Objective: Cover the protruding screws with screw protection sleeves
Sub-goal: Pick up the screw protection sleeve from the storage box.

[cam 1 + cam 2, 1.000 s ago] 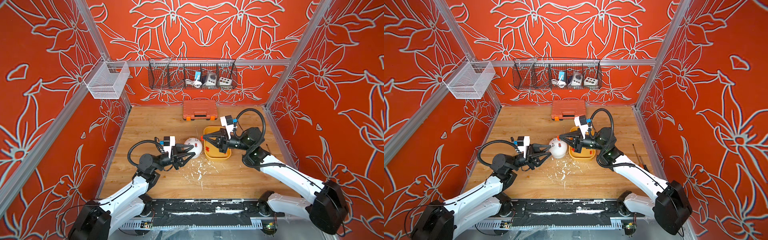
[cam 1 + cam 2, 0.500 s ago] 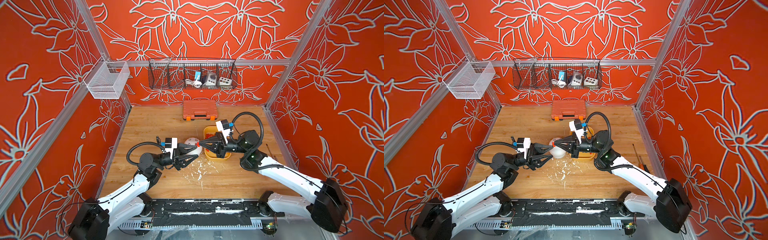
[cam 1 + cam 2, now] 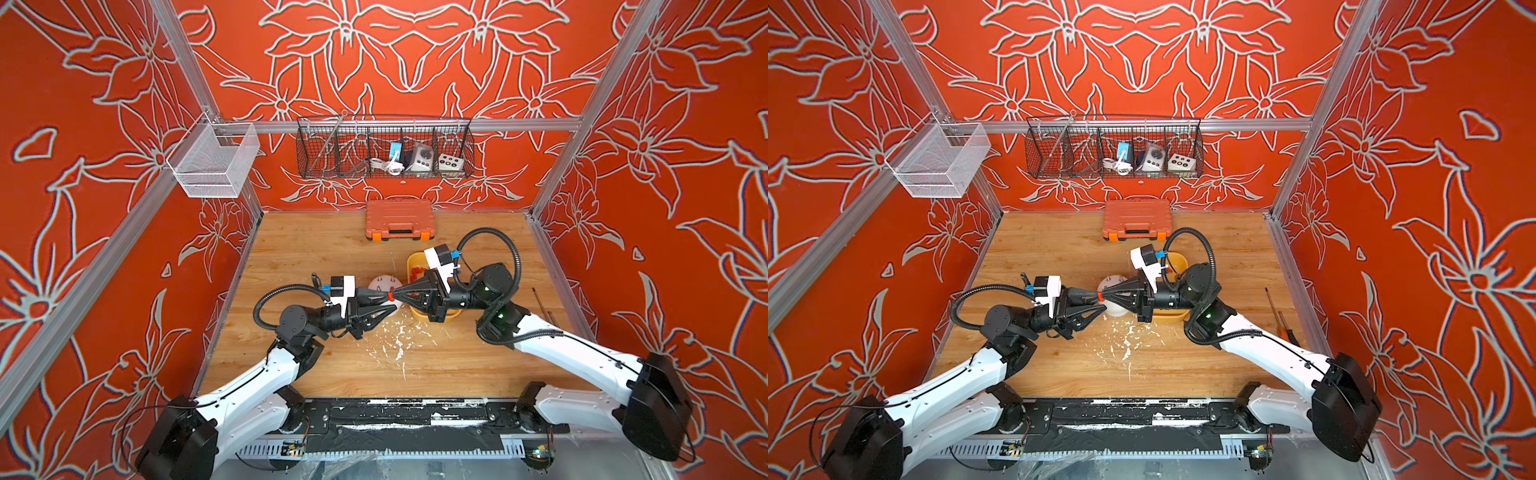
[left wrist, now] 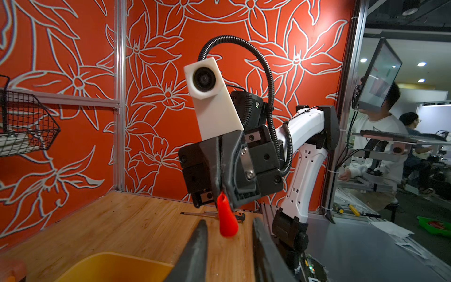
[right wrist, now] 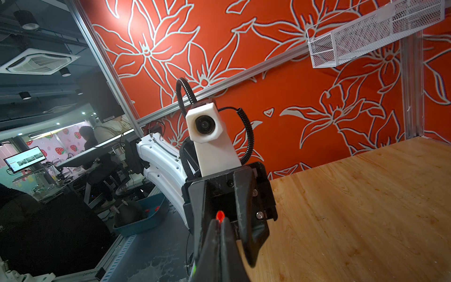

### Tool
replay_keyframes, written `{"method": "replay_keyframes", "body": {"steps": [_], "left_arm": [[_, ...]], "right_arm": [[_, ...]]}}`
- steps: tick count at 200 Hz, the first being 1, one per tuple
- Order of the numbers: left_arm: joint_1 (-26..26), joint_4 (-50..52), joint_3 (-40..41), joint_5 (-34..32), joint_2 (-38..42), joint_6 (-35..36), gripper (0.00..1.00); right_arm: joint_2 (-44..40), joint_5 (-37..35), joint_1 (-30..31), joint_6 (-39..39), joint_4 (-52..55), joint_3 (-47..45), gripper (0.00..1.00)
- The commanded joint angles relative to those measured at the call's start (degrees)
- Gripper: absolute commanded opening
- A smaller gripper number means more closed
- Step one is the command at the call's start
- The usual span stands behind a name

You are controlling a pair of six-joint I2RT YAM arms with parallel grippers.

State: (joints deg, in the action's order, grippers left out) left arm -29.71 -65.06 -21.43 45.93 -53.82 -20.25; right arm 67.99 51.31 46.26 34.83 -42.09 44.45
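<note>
Above the white dome (image 3: 379, 286) (image 3: 1112, 283) my two grippers meet tip to tip. The right gripper (image 3: 395, 294) (image 3: 1106, 296) (image 5: 219, 221) is shut on one red screw protection sleeve (image 3: 390, 295) (image 3: 1100, 296) (image 4: 227, 222) (image 5: 220, 215), which sticks out past its tips. The left gripper (image 3: 390, 302) (image 3: 1101, 302) (image 4: 229, 221) is open, its fingers either side of the sleeve's free end with a gap on both sides. More sleeves (image 3: 416, 272) lie in the yellow tray (image 3: 412, 259) (image 4: 109, 265). The protruding screws on the dome are small but visible.
An orange tool case (image 3: 399, 218) lies at the back of the table. An orange-handled screwdriver (image 3: 540, 303) (image 4: 210, 214) lies by the right wall. White flecks (image 3: 399, 336) are scattered in front of the dome. A black wire basket (image 3: 384, 149) and a white mesh basket (image 3: 212, 162) hang on the walls.
The right gripper has carried the sleeve left from over the tray to the left gripper's tips above the dome. The left jaws have narrowed around the sleeve.
</note>
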Motion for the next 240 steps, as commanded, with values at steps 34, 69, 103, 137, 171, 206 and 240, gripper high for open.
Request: {"method": "replay_keyframes", "body": {"steps": [34,69,103,137,171,206,240], "left_arm": [[-0.34,0.41,-0.81,-0.74,1.25,2.01,0.07],[-0.56,3.23,-1.36,-0.49,2.05,3.26,0.0],[-0.74,7.07,-0.87,-0.32,3.62,5.77,0.0],[-1.72,20.82,-0.63,-0.13,8.21,13.01,0.0],[-4.55,34.6,1.75,-2.86,13.62,20.82,0.0],[-8.86,44.59,3.91,-6.99,14.77,27.85,0.0],[-10.27,48.11,4.55,-7.44,12.73,31.3,0.0]], "right_arm": [[-0.66,-0.11,0.5,-2.27,1.2,0.05,0.0],[-1.0,-0.19,0.51,-2.61,1.64,-0.15,0.0],[-2.17,-0.66,0.48,-4.9,5.37,0.82,0.12],[-10.56,-4.19,-0.03,-16.9,21.0,2.37,0.66],[-15.92,-11.99,0.1,-40.18,50.76,8.95,0.7],[-11.56,-13.27,0.89,-52.98,71.79,15.09,0.57],[-11.6,-14.37,2.01,-58.26,78.56,14.75,0.6]]}}
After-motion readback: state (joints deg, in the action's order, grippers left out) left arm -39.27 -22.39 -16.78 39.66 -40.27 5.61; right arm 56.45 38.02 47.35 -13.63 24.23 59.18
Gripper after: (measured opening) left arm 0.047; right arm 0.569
